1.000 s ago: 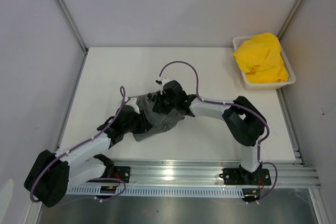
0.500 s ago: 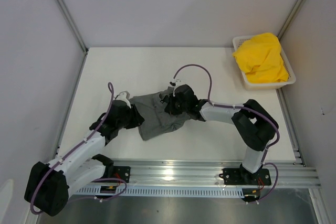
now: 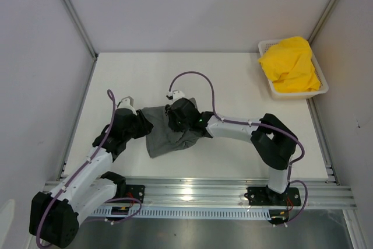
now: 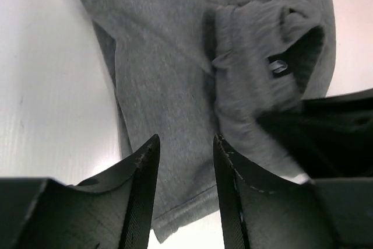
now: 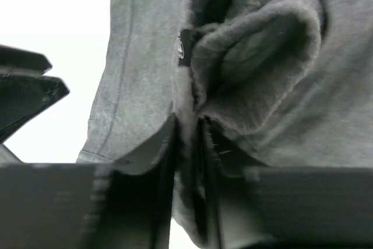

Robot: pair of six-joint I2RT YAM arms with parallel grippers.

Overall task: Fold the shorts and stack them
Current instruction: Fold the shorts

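Note:
The dark grey shorts [image 3: 163,138] lie crumpled on the white table between the arms, seen also in the left wrist view [image 4: 169,91] and the right wrist view [image 5: 140,56]. My right gripper [image 3: 176,116] is shut on a fold of the grey shorts [image 5: 185,132] and holds it raised. My left gripper [image 3: 140,125] is open at the cloth's left edge, its jaws standing over the hem [image 4: 185,144] with nothing gripped. The yellow shorts [image 3: 289,64] lie bunched in the basket at the back right.
A white mesh basket [image 3: 322,88] stands at the table's back right corner. Grey walls enclose the table on three sides. A metal rail [image 3: 192,193] runs along the near edge, where the arm bases sit.
My right gripper has carried its fold of the grey shorts to the right and back again. My left gripper has drawn back left, off the cloth.

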